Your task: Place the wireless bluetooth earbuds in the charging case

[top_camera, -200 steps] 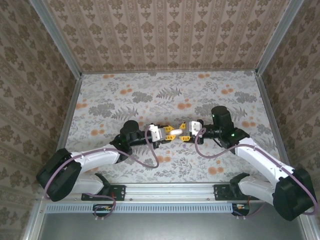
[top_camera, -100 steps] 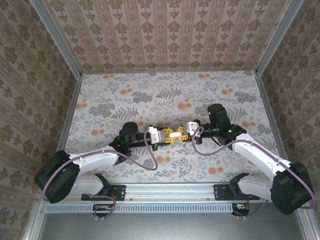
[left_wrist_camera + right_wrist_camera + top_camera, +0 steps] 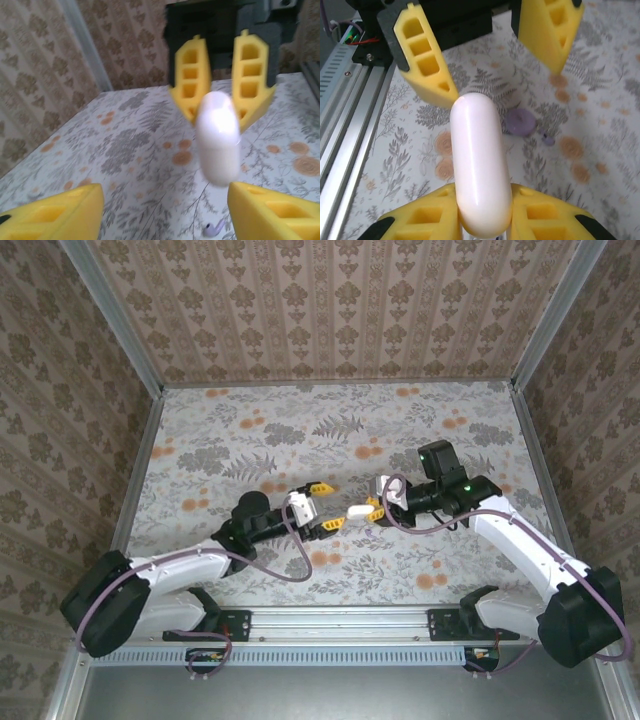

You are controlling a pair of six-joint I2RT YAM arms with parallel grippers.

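While the right end effector (image 3: pixel 370 509) pinches one end of the white charging case (image 3: pixel 479 160), its long axis runs out along the fingers, with the free end pointing at the spread left end effector (image 3: pixel 326 505) above the table (image 3: pixel 250 420). Left wrist view: lilac earbud (image 3: pixel 214 229) on the table. Right wrist view: purple round piece (image 3: pixel 520 121).

Mid-desk (image 3: pixel 250 430), the right hand (image 3: pixel 373 508) grips the charging case (image 3: pixel 358 510); at its nine o'clock, the left hand (image 3: pixel 327 506) gapes wide.

Soft even light; left wrist view blurred, glare on the case (image 3: pixel 216 140)
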